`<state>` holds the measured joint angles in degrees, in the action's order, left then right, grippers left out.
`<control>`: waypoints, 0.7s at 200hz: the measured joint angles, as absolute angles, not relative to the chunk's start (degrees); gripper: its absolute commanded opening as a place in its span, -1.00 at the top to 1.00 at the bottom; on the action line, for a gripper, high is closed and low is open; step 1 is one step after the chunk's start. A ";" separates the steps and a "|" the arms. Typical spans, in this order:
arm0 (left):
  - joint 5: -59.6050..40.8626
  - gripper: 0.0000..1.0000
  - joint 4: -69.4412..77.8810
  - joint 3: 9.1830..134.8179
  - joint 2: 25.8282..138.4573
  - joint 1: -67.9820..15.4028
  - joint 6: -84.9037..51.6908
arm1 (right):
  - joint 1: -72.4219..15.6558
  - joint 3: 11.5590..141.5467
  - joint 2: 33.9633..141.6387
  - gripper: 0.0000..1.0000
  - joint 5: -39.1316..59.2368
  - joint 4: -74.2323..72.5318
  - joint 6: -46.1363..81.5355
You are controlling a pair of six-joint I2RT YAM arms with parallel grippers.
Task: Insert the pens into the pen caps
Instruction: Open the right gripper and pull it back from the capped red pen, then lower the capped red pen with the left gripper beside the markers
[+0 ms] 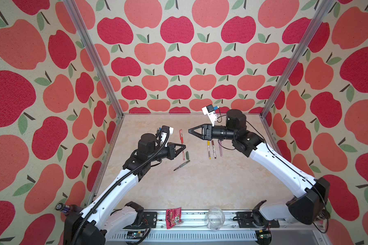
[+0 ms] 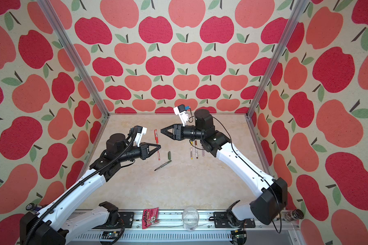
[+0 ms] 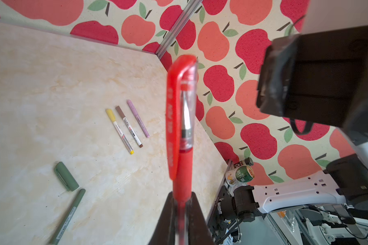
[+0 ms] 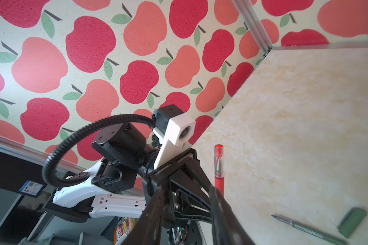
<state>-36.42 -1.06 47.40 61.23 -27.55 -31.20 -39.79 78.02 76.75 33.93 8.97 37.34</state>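
Red goes first: the red-barrelled gel pen [image 1: 181,137] is pinched in the left claw [image 1: 183,146], which is closed tight on its rubbery grip. Its clear cap with the red clip [image 3: 174,95] is already pushed on. The right claw [image 1: 190,130] hovers near the pen's far end, jaws parted and nothing between them.

To the right, under the right arm, three thin markers lie side by side, all wearing their caps. They are the white marker with yellow ends [image 3: 119,131], the white marker with brown ends [image 3: 129,126] and the pale lilac marker [image 3: 138,118]. By my reckoning that makes four of five done.

Left over is the dark green pen [image 1: 182,165], lying bare-tipped near the middle. Its stubby dark green cap [image 1: 187,155] lies just beside its far end, not on it. The red pen likely wants setting down too.

All this sits on a cream, marble-patterned worktop [image 1: 200,186]. It is boxed in by fabric walls printed with red and coral apples [image 1: 176,53] and by aluminium corner posts [image 1: 94,59]. On the near rail lie a red snack packet [image 1: 174,217] and a clear plastic cup [image 1: 216,218].
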 measured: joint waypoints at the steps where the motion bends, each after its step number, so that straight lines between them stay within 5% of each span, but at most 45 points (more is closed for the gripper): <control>1: -36.05 0.84 -1.10 47.46 61.54 -27.79 -31.33 | -39.64 78.02 76.27 0.20 33.34 9.41 37.15; 84: -16.19 0.86 -13.15 66.52 89.10 -38.96 -39.29 | -27.70 69.78 59.94 0.16 8.91 32.62 29.67; 140: -10.24 0.86 -28.08 87.55 111.42 -41.98 -42.57 | -17.19 67.00 58.48 0.14 5.61 41.89 26.94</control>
